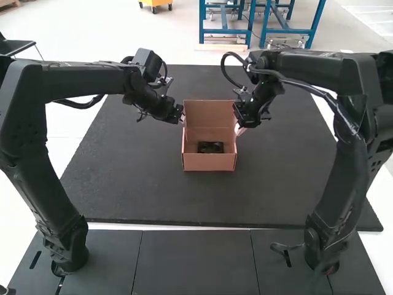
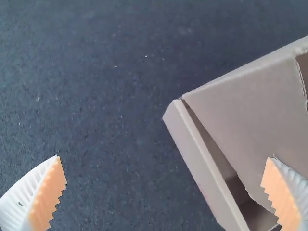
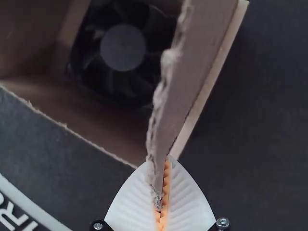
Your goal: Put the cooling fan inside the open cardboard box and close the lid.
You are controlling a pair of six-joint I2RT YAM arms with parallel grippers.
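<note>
**Cooling fan (image 3: 122, 53) already boxed; the flaps came next**

Cooling fan lay flat on the floor of the open cardboard box (image 1: 209, 161), which stood on the black mat (image 1: 123, 178) in the middle of the worktop. The lid (image 1: 209, 112) stood upright at the far side.

The right hand (image 3: 160, 179) was clamped together on the torn edge of the right side flap (image 3: 192, 72), which stood roughly upright. The left hand (image 1: 176, 114) sat just beside the box's left side. Its fingers (image 2: 48, 192) were spread wide, with the left flap (image 2: 240, 125) between them and nothing gripped.

Placing looked finished, and the step in hand was probably closing up. The next move likely called for turning both side flaps inward over the fan, with the left hand either pinching or nudging its flap. Then the lid could be brought down without tugging the light box across the mat.
</note>
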